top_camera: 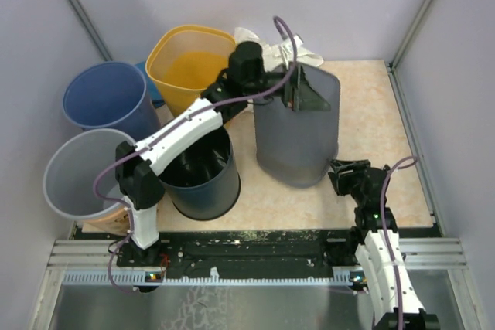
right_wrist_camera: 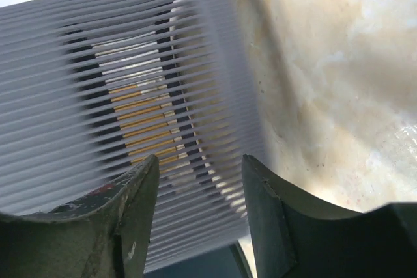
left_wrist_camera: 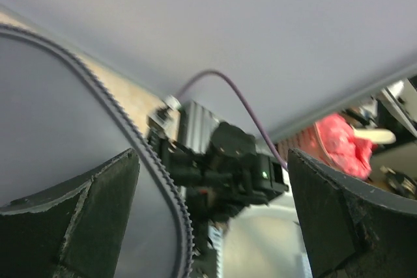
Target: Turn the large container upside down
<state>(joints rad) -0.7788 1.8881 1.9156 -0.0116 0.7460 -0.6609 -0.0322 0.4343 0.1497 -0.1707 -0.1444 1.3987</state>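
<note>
A: Where is the large container (top_camera: 298,137)?
B: Centre right of the top view, standing on the desk (top_camera: 371,106) beside a dark bin (top_camera: 199,175). Its long axis seems upright, but which end is up cannot be told

A: And the fingers?
B: The left fingers (top_camera: 308,92) are spread wide at its upper rim and grip nothing. The right fingers (top_camera: 349,177) are partly apart and empty, just beside its lower right wall

A: Which arm is better placed?
B: The left, probably, since it is at the rim, where a tipping move would likely start. From the right fingers the container lies up and left

A: What do the wrist views add?
B: The left one shows the rim's dark edge inside the gap, close to one finger. The right one shows the wall, striped and blurred, straight ahead of the gap
</note>
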